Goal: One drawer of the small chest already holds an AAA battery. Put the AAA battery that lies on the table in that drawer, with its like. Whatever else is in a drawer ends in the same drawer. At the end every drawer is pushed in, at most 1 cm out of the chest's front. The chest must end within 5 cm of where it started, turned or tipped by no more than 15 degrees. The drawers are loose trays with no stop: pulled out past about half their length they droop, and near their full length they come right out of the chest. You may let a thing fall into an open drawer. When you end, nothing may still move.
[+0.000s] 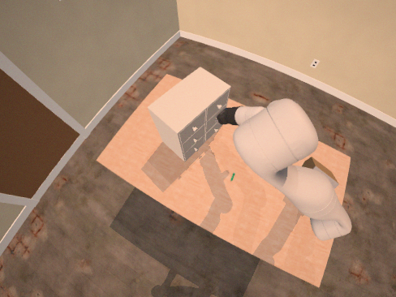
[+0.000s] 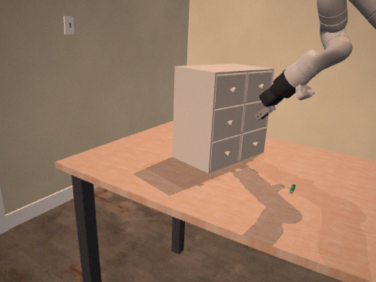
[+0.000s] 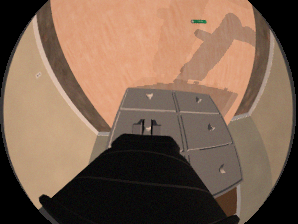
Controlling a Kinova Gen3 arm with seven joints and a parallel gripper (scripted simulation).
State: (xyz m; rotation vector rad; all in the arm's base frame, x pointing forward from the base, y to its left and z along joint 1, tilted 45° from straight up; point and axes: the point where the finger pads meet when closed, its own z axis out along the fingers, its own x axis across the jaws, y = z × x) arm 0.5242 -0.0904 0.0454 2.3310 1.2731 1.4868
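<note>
A green AAA battery lies on the table in front of the chest. The white chest stands upright with six grey drawer fronts, in two columns of three, all looking pushed in. Drawer contents are hidden. My gripper is at the middle drawer of the column on the right in the exterior view. In the wrist view its fingers stand close on both sides of that drawer's white knob, and it looks shut on it.
An open box-like thing stands at the table's right side, partly behind the arm. The wooden table has its edge a short way beyond the chest's side. Walls rise behind the table.
</note>
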